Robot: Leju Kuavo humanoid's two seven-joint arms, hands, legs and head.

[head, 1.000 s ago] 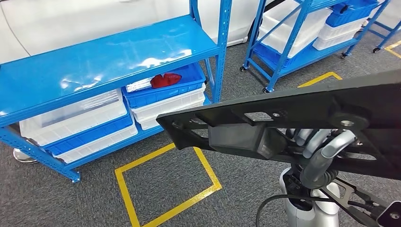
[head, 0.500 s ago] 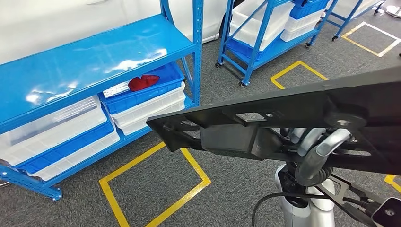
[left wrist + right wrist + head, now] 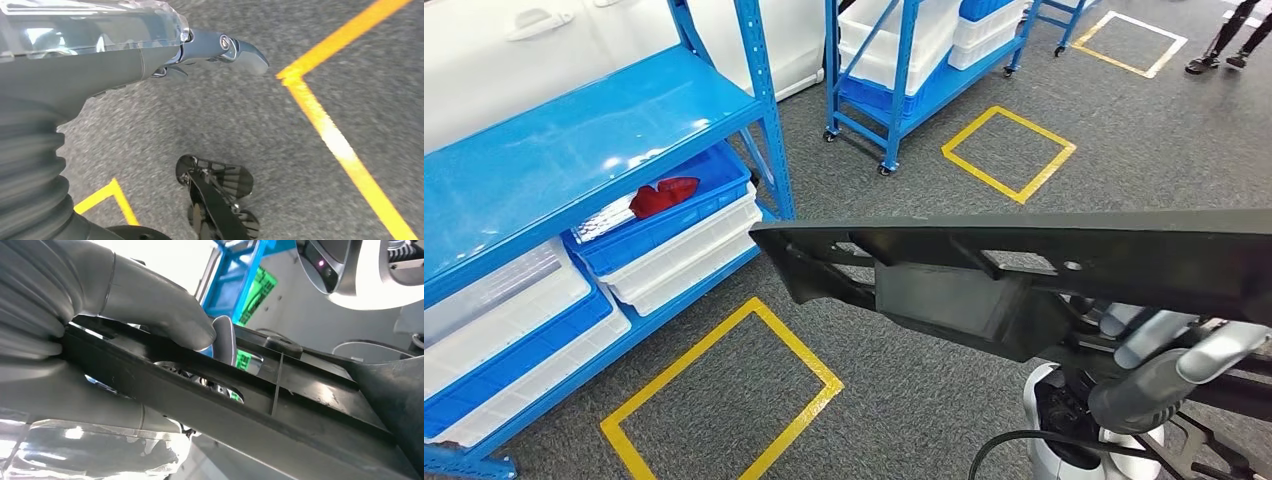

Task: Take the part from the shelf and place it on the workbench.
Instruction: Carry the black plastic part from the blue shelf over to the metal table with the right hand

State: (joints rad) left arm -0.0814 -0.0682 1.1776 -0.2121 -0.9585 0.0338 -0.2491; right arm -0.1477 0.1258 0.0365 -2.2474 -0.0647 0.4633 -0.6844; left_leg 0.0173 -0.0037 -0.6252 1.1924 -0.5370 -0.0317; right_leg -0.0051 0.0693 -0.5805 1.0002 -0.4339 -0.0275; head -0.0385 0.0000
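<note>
A long black plastic part (image 3: 984, 270) with ribs and cut-outs stretches across the head view, held level in front of my body. My right hand (image 3: 1169, 365) grips it from below near its right end, pale fingers curling around the edge. In the right wrist view the thumb (image 3: 165, 315) presses on the top face of the part (image 3: 280, 410), and the fingers wrap its underside. My left hand (image 3: 165, 55) hangs over the grey carpet and holds nothing, its fingers stretched out.
A blue shelf (image 3: 574, 140) stands at the left, with white and blue bins and a red object (image 3: 662, 195) in one bin. A wheeled blue rack (image 3: 894, 90) is behind it. Yellow squares (image 3: 724, 400) mark the carpet. A person's feet (image 3: 1224, 45) show far right.
The camera has turned, so the shelf and floor marks have slid left across the picture. The part stays in my right hand, now lying more level.
</note>
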